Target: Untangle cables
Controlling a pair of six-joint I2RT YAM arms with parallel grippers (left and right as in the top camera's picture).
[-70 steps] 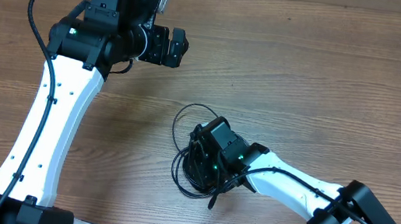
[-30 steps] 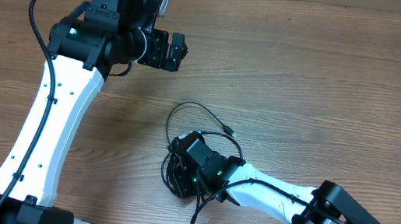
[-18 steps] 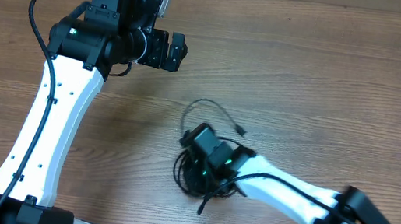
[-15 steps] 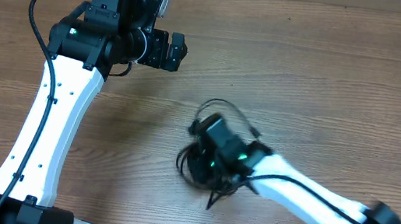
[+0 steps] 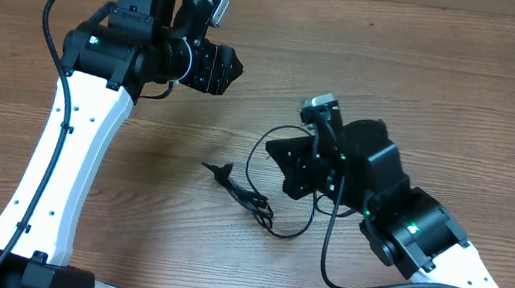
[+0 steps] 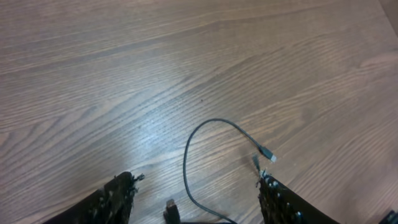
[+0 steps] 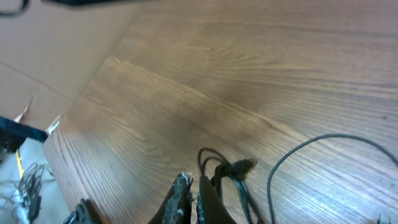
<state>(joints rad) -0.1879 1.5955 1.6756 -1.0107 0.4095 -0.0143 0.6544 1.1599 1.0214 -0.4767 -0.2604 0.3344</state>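
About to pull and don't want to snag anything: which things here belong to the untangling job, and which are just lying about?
Job:
cables
left pincer
right pincer

Not the job:
thick cord on the left arm
cardboard past the table edge

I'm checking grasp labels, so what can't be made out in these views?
- Second plug: left wrist view, cut off by bottom edge.
- How many cables: overhead, too thin.
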